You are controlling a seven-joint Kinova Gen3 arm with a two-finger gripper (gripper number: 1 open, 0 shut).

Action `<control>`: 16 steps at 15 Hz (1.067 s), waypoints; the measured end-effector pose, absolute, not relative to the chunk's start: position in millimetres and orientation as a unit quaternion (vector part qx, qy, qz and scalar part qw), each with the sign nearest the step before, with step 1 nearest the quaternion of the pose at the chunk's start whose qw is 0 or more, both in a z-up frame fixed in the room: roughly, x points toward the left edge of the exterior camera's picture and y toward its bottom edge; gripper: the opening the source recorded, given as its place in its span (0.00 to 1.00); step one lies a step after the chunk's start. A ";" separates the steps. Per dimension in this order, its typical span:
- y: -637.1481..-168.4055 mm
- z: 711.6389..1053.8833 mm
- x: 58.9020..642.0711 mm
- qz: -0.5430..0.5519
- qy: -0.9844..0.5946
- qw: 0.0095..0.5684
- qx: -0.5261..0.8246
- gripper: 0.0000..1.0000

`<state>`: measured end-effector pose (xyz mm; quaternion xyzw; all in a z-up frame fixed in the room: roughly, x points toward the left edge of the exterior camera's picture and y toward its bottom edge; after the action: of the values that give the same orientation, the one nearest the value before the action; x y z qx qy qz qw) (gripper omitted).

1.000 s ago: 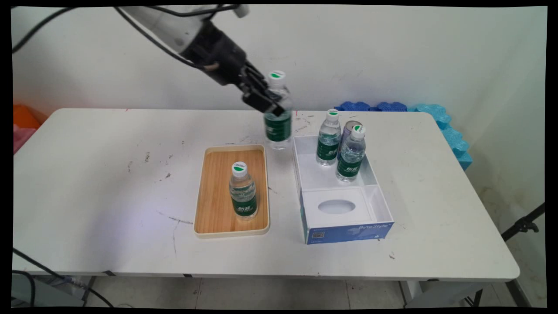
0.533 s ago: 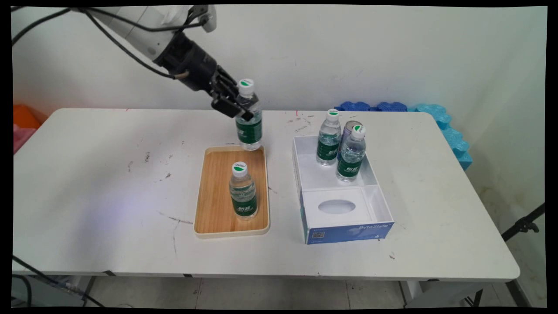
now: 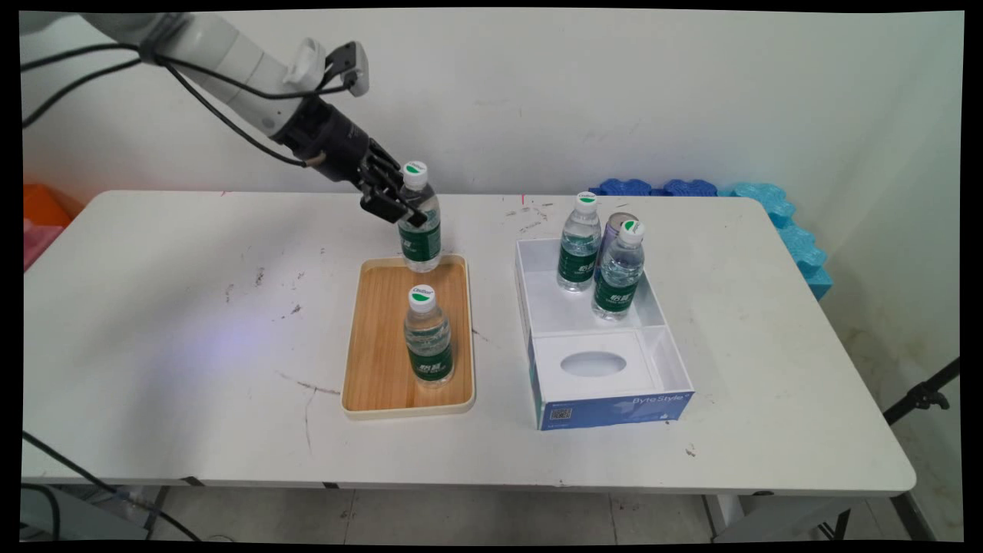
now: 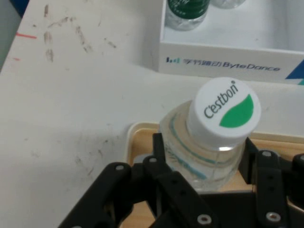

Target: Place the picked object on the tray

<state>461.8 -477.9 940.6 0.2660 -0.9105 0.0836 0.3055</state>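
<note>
A: Table [image 3: 192,369] first: white, smooth top with rounded corners, scuffed with dark marks.

B: And on it?

A: White cardboard box [image 3: 660,322], open on top, with a blue printed front and an insert with an oval cut-out. Two clear plastic water bottles [image 3: 618,269] with green labels and white caps stand in its far half, a metal can [image 3: 614,225] between them. Left of the box lies a rectangular wooden tray [image 3: 376,346] with a pale raised rim and rounded corners. One more bottle of the same kind, the tray bottle [image 3: 428,336], stands upright in its near half.

B: Where is the claw?

A: The black gripper [image 3: 399,203] is at the tray's far end, closed around the held bottle [image 3: 419,217] just under its cap, at the shoulder. In the hand view its fingers [image 4: 164,152] press the ribbed clear plastic on both sides, and the round white cap [image 4: 223,113] with a green leaf mark sits above them.

B: How does that bottle stand?

A: Long axis close to vertical, cap up, base over the tray's far edge. I cannot tell whether the base touches the wood.
</note>
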 end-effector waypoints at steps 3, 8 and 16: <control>-484.5 926.3 466.1 0.086 -0.910 0.306 0.266 0.00; -492.7 905.0 469.2 0.086 -0.910 0.308 0.263 0.00; -499.7 879.9 466.5 0.083 -0.910 0.313 0.260 0.00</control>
<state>466.5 -499.7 879.9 0.2597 -0.9099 0.0827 0.3129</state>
